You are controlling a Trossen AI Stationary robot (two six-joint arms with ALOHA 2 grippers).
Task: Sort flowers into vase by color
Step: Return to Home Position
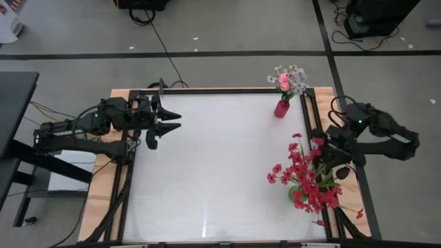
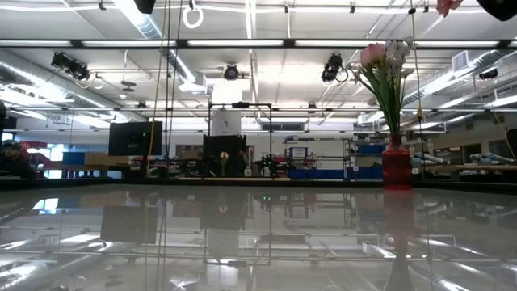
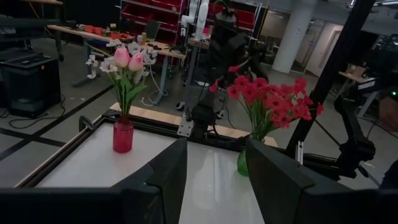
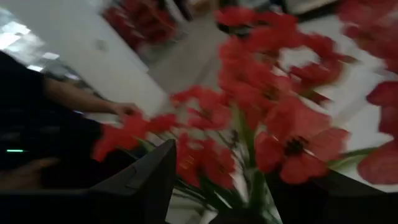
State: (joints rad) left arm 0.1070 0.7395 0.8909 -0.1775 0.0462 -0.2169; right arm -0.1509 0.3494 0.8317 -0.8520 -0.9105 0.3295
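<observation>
A red vase (image 1: 281,109) at the table's far right holds pink buds and white sprays (image 1: 289,80); the low view shows this vase (image 2: 396,168) upright. Nearer, by the right edge, a green vase (image 3: 242,163) stands with a bunch of red flowers (image 1: 306,176) stuck in it. My right gripper (image 1: 322,153) hovers over the far side of the red bunch, open; its wrist view shows blurred red blossoms (image 4: 273,118) and green stems between the fingers. My left gripper (image 1: 176,120) waits open at the far left, pointing level across the table. My right gripper (image 4: 221,186) stands open right against the red flowers, with green stems (image 4: 249,180) showing between its fingers. The picture is blurred, and I cannot tell whether a finger touches a stem or a blossom.
A black metal frame (image 1: 310,117) runs round the white tabletop (image 1: 213,165). The middle and left of the tabletop are bare. Small red blossoms on the stems in the green vase reach out by the right rail.
</observation>
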